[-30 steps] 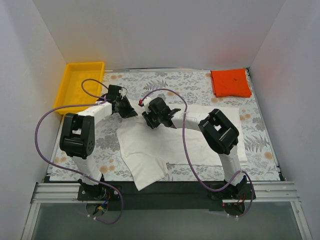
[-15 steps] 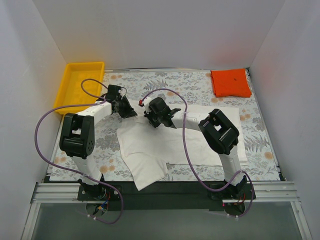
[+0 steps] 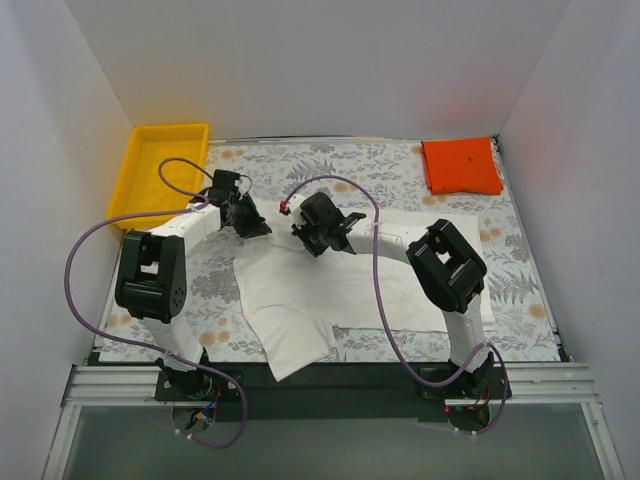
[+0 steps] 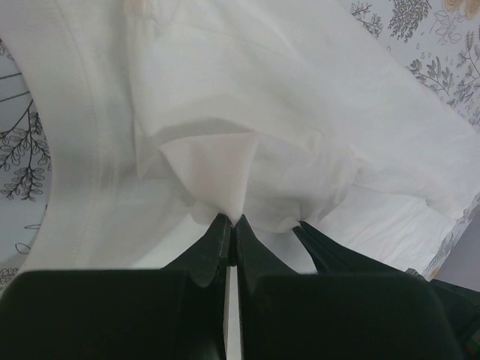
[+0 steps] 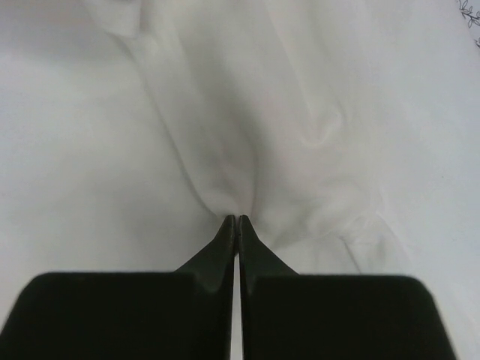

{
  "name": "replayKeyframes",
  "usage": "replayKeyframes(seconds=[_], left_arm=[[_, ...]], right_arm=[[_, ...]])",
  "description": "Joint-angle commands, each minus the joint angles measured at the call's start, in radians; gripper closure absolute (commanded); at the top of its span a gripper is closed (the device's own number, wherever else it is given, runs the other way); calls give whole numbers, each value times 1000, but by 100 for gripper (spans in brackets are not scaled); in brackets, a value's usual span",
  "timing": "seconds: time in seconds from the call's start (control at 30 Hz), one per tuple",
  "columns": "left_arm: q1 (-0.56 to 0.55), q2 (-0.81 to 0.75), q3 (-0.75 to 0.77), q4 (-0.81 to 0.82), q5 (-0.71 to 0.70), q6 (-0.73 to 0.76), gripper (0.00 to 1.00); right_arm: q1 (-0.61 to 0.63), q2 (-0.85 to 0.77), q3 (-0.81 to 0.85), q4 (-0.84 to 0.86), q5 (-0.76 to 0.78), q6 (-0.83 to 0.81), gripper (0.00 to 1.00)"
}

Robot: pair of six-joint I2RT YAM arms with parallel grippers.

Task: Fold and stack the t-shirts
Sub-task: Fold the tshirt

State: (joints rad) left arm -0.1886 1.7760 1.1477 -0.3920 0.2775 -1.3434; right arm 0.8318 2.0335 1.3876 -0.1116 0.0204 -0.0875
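Observation:
The white t-shirt [image 3: 330, 290] lies spread and rumpled across the middle of the table. My left gripper [image 3: 250, 222] is at its far left corner, shut on a pinched fold of the white cloth [image 4: 217, 169]. My right gripper [image 3: 312, 240] is in from the shirt's far edge, a little right of the left one, shut on a pinch of the same cloth [image 5: 247, 150]. The orange-red t-shirt [image 3: 461, 166] lies folded in a square at the far right corner, away from both grippers. No black print shows.
A yellow tray [image 3: 165, 172] stands at the far left, just behind the left arm. The floral tablecloth [image 3: 380, 170] shows bare between the shirts. White walls close in the left, far and right sides.
Both grippers have shifted slightly toward the far side, the left keeping its hold on the white shirt and the right now shut on it too. The cloth has barely moved.

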Motion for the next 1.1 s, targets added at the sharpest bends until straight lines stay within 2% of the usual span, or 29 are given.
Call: replayKeyframes(seconds=[0.0, 0.3, 0.67, 1.07], left_arm=[[6, -102, -34, -21, 11, -8, 100], [6, -202, -105, -47, 3, -34, 100], [5, -260, -224, -41, 77, -91, 100], [-18, -251, -333, 21, 124, -148, 100]], right_arm=[[4, -64, 36, -42, 1, -37, 99], [3, -88, 47, -76, -43, -67, 99], [-8, -99, 65, -169, -89, -123, 99], [-16, -90, 82, -247, -77, -181, 99]])
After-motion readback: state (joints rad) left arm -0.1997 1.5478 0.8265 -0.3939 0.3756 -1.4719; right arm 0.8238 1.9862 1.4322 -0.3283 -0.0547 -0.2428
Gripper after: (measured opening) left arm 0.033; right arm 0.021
